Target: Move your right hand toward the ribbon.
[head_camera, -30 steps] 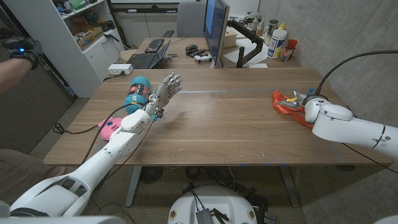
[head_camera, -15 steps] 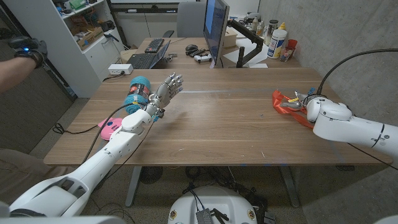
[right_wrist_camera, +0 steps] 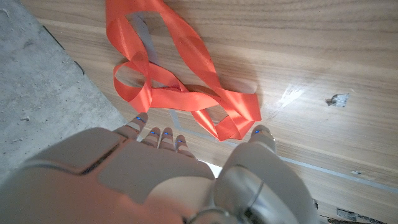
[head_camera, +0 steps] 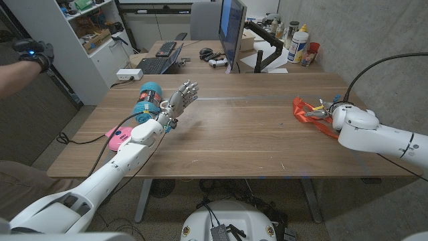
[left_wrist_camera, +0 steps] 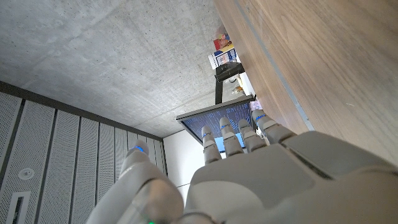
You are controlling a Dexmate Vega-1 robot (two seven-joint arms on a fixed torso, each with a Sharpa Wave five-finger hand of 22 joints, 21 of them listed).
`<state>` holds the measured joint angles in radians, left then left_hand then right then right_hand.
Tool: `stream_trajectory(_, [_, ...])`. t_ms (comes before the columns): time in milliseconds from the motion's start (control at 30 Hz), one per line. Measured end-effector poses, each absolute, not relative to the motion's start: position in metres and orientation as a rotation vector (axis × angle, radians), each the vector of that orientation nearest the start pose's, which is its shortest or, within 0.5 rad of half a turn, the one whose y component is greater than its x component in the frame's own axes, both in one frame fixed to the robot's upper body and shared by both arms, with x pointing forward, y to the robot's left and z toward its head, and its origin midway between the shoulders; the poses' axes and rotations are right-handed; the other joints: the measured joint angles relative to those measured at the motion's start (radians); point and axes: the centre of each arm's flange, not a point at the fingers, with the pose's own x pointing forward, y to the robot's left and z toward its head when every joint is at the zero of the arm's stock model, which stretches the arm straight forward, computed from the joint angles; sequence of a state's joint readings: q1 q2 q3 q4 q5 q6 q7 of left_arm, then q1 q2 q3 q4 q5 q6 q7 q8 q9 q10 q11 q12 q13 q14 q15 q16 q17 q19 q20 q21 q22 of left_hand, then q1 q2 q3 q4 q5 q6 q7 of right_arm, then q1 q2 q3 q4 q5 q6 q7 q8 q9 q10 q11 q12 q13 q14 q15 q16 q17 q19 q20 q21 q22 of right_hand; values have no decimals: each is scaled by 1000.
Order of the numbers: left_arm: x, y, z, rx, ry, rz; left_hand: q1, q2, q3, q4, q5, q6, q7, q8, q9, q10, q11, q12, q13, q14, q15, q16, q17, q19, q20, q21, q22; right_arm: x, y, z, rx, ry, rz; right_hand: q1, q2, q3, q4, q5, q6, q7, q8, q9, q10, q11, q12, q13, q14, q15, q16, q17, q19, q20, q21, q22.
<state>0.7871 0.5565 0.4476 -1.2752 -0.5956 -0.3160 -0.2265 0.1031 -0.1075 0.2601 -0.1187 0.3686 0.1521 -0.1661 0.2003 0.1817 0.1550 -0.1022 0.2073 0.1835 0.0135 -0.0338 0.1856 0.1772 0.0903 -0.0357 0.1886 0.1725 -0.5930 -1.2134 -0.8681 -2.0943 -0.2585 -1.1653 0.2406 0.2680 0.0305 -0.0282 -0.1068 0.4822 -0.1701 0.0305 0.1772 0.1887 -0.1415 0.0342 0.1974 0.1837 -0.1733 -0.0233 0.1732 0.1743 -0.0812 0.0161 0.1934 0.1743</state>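
An orange-red ribbon (head_camera: 306, 110) lies in loose loops near the right edge of the wooden table (head_camera: 247, 140). My right hand (head_camera: 329, 111) is at the ribbon's right end. In the right wrist view the ribbon (right_wrist_camera: 177, 93) lies just beyond the fingertips (right_wrist_camera: 160, 132), with the thumb spread apart to one side and nothing in the hand (right_wrist_camera: 180, 174). Whether the fingertips touch the ribbon I cannot tell. My left hand (head_camera: 182, 96) is raised over the table's left part, fingers straight and apart, holding nothing, and shows the same way in the left wrist view (left_wrist_camera: 261, 168).
A teal roll (head_camera: 148, 100) and a pink object (head_camera: 120, 137) lie by the left arm. Behind the table stand a monitor (head_camera: 232, 30), a laptop (head_camera: 157, 63) and bottles (head_camera: 298, 44). A person's gloved hand (head_camera: 30, 53) is at the far left.
My right hand has shifted slightly at the ribbon's end, and the ribbon's loops have moved a little. The left arm has not moved. The person's hand rose slightly.
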Motion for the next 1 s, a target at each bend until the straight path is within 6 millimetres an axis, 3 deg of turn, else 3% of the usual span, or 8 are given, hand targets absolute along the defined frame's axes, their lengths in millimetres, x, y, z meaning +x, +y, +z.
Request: stream_trajectory(1000, [645, 259, -30, 160, -582, -430, 0, 0, 0, 0, 0, 5, -6, 0, 0, 0, 0, 0, 0, 0, 0, 0, 0, 0, 0, 0, 0, 567, -384, 1, -1420, 291, -267, 4, 4, 0, 0, 8, 0, 0, 5, 0, 0, 0, 0, 0, 0, 0, 5, 0, 0, 0, 0, 0])
